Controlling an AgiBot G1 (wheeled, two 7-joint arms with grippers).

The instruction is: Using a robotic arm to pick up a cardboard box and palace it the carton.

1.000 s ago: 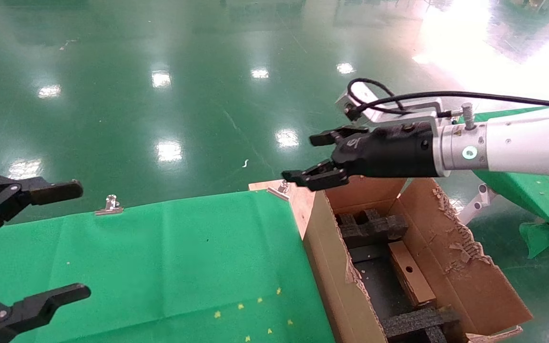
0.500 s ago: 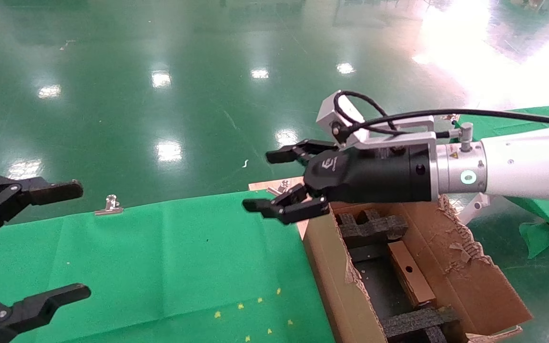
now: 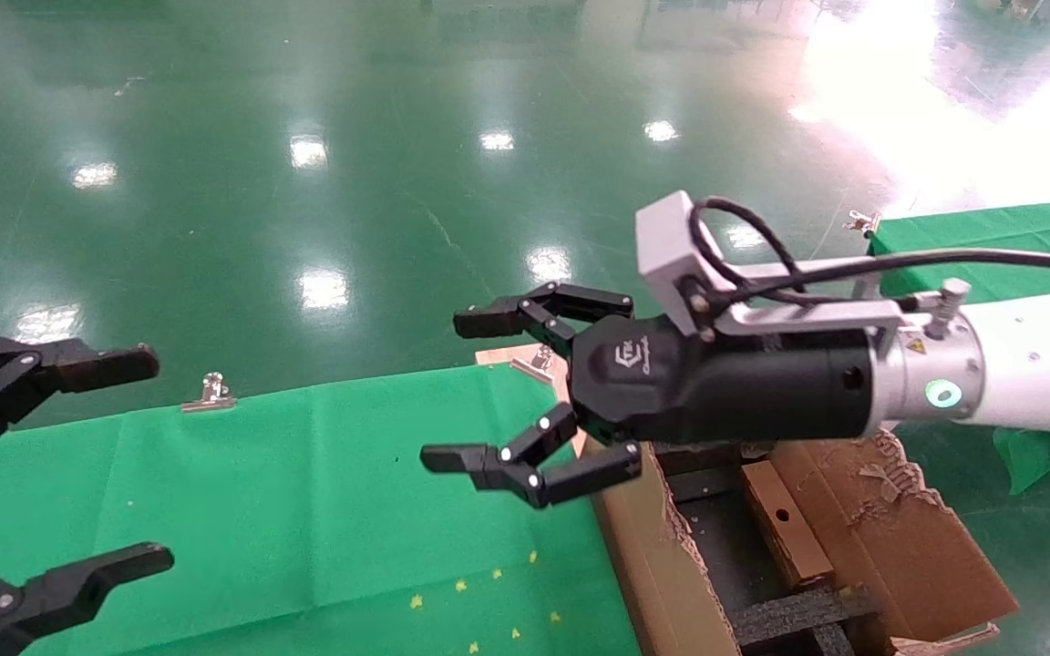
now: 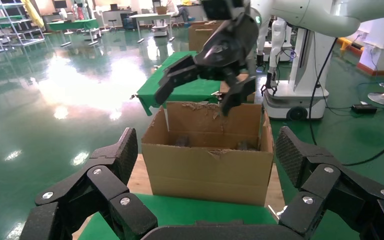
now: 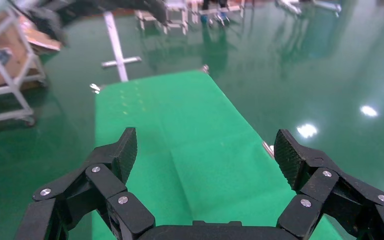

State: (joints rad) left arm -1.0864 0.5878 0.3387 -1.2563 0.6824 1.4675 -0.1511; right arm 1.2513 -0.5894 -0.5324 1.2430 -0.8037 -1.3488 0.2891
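The right gripper [image 3: 525,401], at the end of the robotic arm [image 3: 1017,383], hung with its fingers spread wide and nothing between them, above the far corner where the green-covered table [image 3: 306,492] met the carton [image 3: 662,565]. The cardboard box [image 3: 785,524] already lay inside the carton, flat on the dark floor between the black foam inserts [image 3: 798,615], its round hole facing up. By that lie, the placing looked done and the step in hand was most likely the empty arm's passage over the table.

To do that well, the gripper should travel high enough that its lower finger cleared the carton's ragged near wall and the table's clip-held cloth; snagging a torn flap could drag the carton and shift the box. The fingers were best left spread until a fresh box was squarely between them. No other small box showed on the table in the head view, so the arm had nothing to come down on here.

The left gripper [image 3: 42,474] was parked at the table's left edge, likewise wide open and empty.

Counted: one cardboard box, one carton, two grippers, two binder clips [image 3: 211,392] on the table's far edge, and at least two foam inserts, though the arm hid the far end of the carton, so there may have been more
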